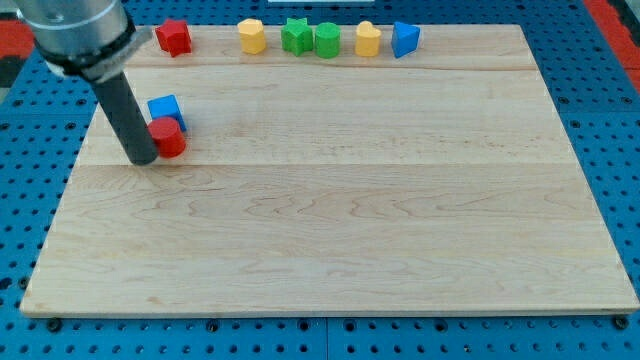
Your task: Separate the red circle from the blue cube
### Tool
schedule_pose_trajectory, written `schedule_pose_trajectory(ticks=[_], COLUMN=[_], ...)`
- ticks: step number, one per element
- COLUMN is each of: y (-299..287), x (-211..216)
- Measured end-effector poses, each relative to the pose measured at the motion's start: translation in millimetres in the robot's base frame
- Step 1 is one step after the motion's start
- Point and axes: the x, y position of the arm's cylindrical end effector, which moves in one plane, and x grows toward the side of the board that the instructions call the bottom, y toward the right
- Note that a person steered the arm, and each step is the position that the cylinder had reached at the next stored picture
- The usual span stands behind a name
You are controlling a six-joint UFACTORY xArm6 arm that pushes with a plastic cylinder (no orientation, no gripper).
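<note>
The red circle (170, 137) sits on the wooden board at the view's upper left. The blue cube (165, 109) lies just above it, and the two touch. My tip (143, 159) rests on the board right against the red circle's left side, slightly below it. The dark rod rises from there toward the view's top left and hides the board behind it.
A row of blocks lies along the board's top edge: a red star-like block (174, 37), a yellow block (251, 35), a green star (296, 35), a green circle (327, 40), a yellow block (368, 39) and a blue triangular block (405, 38). The board's left edge (75, 170) is close.
</note>
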Motion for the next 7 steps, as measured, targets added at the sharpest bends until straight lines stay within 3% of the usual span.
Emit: schedule_pose_trajectory(ticks=[2,4,5,7], y=[-1.8,4.6,4.6,68.6], x=[-35.8,-100.9,-74.0,-91.7])
